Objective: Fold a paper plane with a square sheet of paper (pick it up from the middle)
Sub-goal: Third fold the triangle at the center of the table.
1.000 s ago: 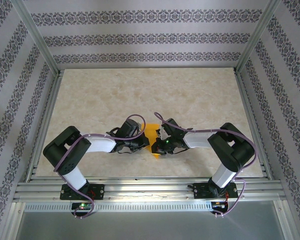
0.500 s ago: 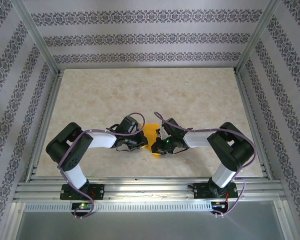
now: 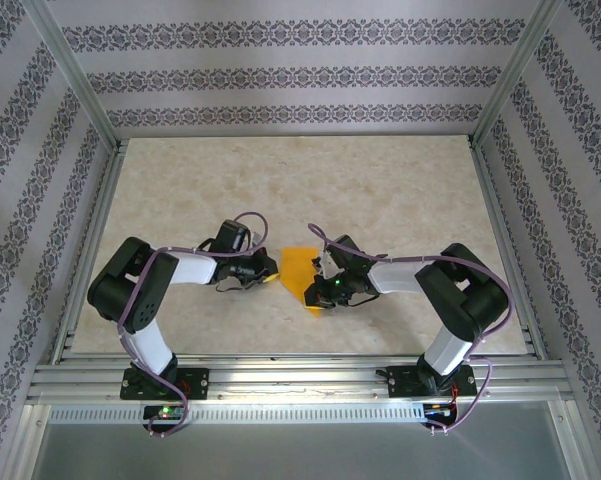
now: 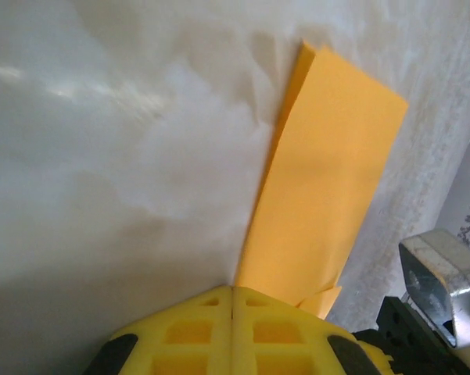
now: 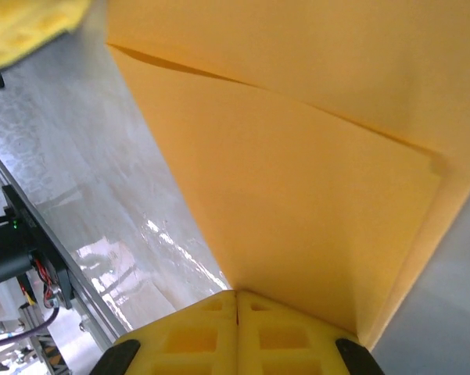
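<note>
**Left tool** point(image 4: 232, 301): yellow fingers together, nothing visibly between them. The tips sit at the near end of the paper point(image 4: 328, 187); whether they touch it cannot be told. From above, this tool lies just left of the paper's left edge.

**Right tool** point(image 5: 236, 305): fingers together, with the tips on the paper's lower right part. Whether a layer is pinched or only pressed down cannot be told.

**Paper**: a folded wedge lying flat on the tabletop point(image 3: 380, 190), just below the centre of the overhead frame, between the two tools. One layer overlaps another along a slanted edge, and the point faces the lower edge of the frame.

**Step (judged)**: mid-fold. The early folds are made, but the narrow dart is not yet formed.

**Next move (judged)**: one tool should pin the wedge while the other gets under a loose edge. Thin paper lying flat is likely to slide instead of lifting.
</note>
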{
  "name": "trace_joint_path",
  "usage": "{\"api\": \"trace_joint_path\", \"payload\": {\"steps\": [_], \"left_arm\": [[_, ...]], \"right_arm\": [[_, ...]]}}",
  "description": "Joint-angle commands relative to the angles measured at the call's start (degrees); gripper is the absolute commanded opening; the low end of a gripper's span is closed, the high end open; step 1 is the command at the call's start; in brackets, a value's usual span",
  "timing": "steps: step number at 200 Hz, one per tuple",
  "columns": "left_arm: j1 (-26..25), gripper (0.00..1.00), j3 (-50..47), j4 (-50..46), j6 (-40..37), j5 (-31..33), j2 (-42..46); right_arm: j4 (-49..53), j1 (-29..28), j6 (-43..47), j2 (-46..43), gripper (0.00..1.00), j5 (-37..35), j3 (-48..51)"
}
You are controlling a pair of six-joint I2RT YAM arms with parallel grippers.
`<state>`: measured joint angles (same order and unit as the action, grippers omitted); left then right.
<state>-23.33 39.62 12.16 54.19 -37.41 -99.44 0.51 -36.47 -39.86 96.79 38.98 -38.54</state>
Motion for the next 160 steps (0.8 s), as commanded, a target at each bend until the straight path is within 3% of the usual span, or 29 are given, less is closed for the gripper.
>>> {"api": "trace_joint_path", "payload": {"steps": [1,28,53,98,118,135,160], "left_arm": [[1.18,0.0,-0.16,-1.05,0.94,0.16,4.59],[-0.02,0.0,0.61,-3.89,0.75,1.72,9.47],[-4.11,0.0,-2.55,3.13,4.19,2.3,10.94],[-10.02,0.01,-4.11,15.99,7.28,2.49,5.36],[-10.71,0.01,-4.43,16.98,6.84,4.33,3.15],[-11.3,0.01,-5.3,14.31,4.91,9.99,1.76],[-11.19,0.0,-6.85,16.69,5.3,11.75,-1.88]], "right_arm": [[9.55,1.07,3.6,2.17,0.01,-3.02,0.57],[9.59,1.76,3.82,2.47,0.01,-2.44,-0.19],[10.95,1.85,4.85,3.27,0.01,-2.42,-1.76],[11.64,2.61,5.01,3.1,0.02,-3.01,-1.69],[11.41,2.63,4.61,3.22,0.01,-2.77,-1.58],[11.63,2.71,4.62,3.32,0.02,-3.5,-1.57],[10.7,2.65,4.08,2.61,0.04,-2.46,-1.4]]}}
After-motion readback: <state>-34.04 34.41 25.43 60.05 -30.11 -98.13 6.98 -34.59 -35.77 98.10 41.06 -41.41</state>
